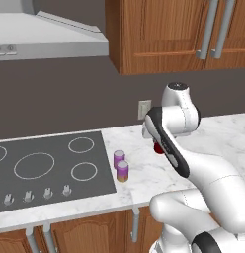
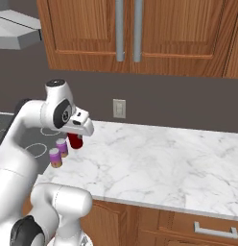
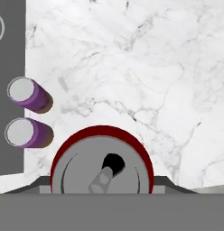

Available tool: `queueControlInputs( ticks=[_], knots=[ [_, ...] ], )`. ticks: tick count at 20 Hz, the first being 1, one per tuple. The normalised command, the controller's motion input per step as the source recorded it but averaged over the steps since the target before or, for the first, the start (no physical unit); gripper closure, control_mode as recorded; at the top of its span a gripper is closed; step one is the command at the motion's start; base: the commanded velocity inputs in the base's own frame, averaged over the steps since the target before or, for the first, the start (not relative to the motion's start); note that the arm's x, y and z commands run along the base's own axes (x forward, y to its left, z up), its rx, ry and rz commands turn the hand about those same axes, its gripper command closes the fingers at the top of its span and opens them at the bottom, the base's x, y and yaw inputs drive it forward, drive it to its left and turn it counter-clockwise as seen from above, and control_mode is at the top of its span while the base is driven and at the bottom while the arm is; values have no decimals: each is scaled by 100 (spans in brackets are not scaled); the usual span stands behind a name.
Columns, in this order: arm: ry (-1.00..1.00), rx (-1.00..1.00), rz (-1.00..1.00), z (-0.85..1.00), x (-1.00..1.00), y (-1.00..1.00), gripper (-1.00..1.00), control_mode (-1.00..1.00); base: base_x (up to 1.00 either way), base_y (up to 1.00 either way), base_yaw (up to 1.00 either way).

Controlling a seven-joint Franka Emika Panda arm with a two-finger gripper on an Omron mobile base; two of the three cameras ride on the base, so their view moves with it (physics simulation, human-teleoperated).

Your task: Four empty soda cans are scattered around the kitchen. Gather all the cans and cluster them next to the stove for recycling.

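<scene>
Red soda can, lower centre of the hand view, top facing the camera, held at the fingers, which appear clamped on its sides above the marble surface. Left of it, two purple soda cans stand upright, near each other, beside the stove edge. In the left base view, centre, a wall outlet lies beyond.

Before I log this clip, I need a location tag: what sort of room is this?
A kitchen, rendered rather than real. A dark cooktop with white burner rings sits in a white marble counter, and wooden cabinets hang above.
</scene>
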Motion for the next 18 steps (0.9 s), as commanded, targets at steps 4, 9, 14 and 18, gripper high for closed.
queueControlInputs(
  ticks=[4,9,14,18],
  knots=[
    [1,0,0,-30,17,7,100,-100,0,0,0],
    [4,0,3,-38,15,7,100,-100,0,0,0],
    [3,0,4,-32,17,6,100,-100,0,0,0],
    [0,0,2,-28,23,10,100,-100,0,0,0]
  ],
)
